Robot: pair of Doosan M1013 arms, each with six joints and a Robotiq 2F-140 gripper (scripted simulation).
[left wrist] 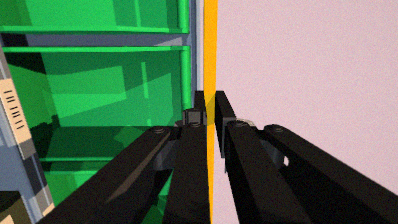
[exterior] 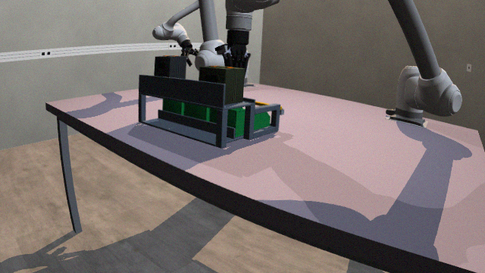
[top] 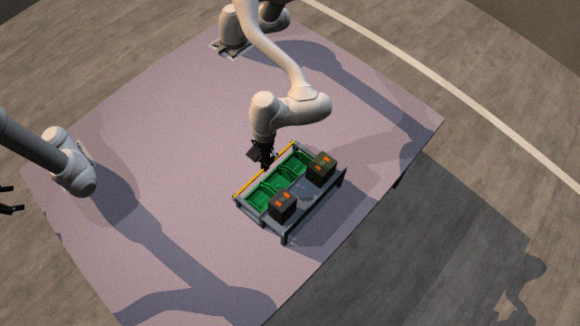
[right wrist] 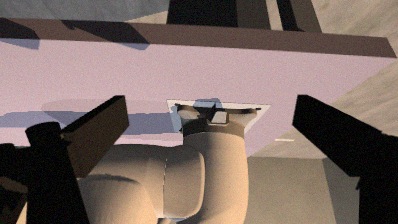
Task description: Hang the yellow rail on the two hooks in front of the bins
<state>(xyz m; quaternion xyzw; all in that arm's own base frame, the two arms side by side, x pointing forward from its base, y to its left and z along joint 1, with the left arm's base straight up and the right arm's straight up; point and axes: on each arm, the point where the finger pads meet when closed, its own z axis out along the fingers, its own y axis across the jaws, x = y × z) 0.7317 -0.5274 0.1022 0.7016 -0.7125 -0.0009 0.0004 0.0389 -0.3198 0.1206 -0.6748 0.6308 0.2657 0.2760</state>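
Left hand (top: 267,167) (exterior: 238,64) (left wrist: 210,107) clenched on the slim, straight yellow rail (top: 249,182) (exterior: 262,103) (left wrist: 210,40), alongside glossy green bins (top: 256,199) (exterior: 236,121) (left wrist: 115,95) (open-topped, boxy). Right hand (top: 17,197) (exterior: 193,58) (right wrist: 210,107) spread wide, holding nothing.

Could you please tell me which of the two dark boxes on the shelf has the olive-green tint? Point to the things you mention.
The box (top: 321,169) (exterior: 221,81) farther from the right gripper (top: 10,199); the other box (top: 282,206) (exterior: 170,67) looks plain black.
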